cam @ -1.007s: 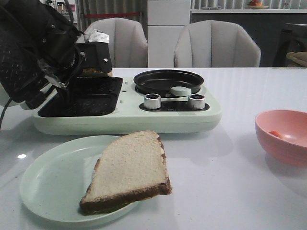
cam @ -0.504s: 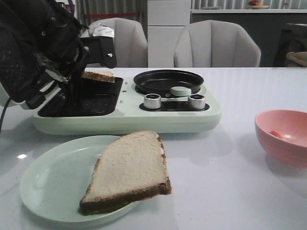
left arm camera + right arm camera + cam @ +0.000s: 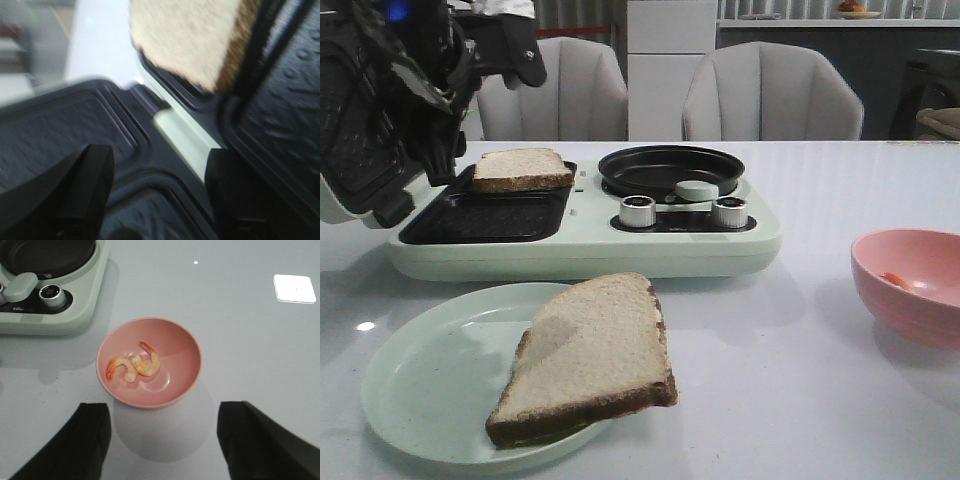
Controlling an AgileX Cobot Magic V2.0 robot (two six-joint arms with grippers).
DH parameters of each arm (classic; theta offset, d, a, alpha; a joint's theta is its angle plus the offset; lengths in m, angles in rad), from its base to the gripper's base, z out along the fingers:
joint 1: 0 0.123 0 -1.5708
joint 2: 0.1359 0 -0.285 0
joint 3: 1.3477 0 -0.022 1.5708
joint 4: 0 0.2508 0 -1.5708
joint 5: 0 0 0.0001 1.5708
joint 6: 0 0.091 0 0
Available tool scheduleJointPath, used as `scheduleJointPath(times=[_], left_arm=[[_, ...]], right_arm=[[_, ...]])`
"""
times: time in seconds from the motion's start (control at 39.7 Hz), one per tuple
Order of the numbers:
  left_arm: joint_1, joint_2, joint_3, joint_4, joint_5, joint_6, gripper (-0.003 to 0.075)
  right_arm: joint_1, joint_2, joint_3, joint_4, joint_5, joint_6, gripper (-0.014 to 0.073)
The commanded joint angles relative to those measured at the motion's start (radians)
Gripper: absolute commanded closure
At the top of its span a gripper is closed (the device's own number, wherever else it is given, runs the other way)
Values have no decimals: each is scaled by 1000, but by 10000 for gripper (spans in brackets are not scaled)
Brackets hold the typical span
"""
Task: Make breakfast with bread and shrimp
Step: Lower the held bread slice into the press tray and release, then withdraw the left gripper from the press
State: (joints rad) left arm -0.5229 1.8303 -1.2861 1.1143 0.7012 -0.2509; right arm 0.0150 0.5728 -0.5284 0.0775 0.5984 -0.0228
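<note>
Left tool [image 3: 157, 190] raised above griddle [image 3: 490, 215], jaws apart, empty, right tool [image 3: 162, 440] spread over shrimp [image 3: 134, 364]

Bread [image 3: 192, 37] beyond parted pincer [image 3: 160, 192]

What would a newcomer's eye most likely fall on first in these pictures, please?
Probably the large bread slice hanging over the edge of the pale green plate nearest the camera. Next, a second slice lying at the back of the breakfast maker's open sandwich tray, below the left gripper. At the right, two shrimp lie in a pink bowl.
</note>
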Motion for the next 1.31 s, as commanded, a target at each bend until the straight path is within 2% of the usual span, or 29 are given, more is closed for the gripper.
scheduleJointPath(times=[0.0, 0.18, 0.33, 0.5, 0.63, 0.91, 1.13, 1.18, 1.28], left_arm=[[-2, -144, -12, -147, 8, 28, 263], [-69, -336, 35, -348, -36, 44, 263], [-129, -506, 91, -545, 15, 66, 263], [-143, -683, 199, -785, 41, 66, 263], [-143, -797, 292, -872, 37, 66, 263], [-143, -1075, 511, -948, 16, 66, 263], [-143, -1256, 612, -971, 16, 66, 263], [-143, -1284, 619, -971, 16, 66, 263], [-143, -1319, 621, -971, 18, 66, 263]], right_arm=[[-2, 9, -33, -9, -67, -6, 36], [-2, 9, -33, -9, -67, -6, 36], [-2, 9, -33, -9, -67, -6, 36], [-2, 9, -33, -9, -67, -6, 36], [-2, 9, -33, -9, -67, -6, 36], [-2, 9, -33, -7, -71, -6, 36], [-2, 10, -33, -9, -87, -6, 36], [-2, 10, -33, 11, -83, -5, 36], [-1, 28, -35, 143, -77, -9, 36]])
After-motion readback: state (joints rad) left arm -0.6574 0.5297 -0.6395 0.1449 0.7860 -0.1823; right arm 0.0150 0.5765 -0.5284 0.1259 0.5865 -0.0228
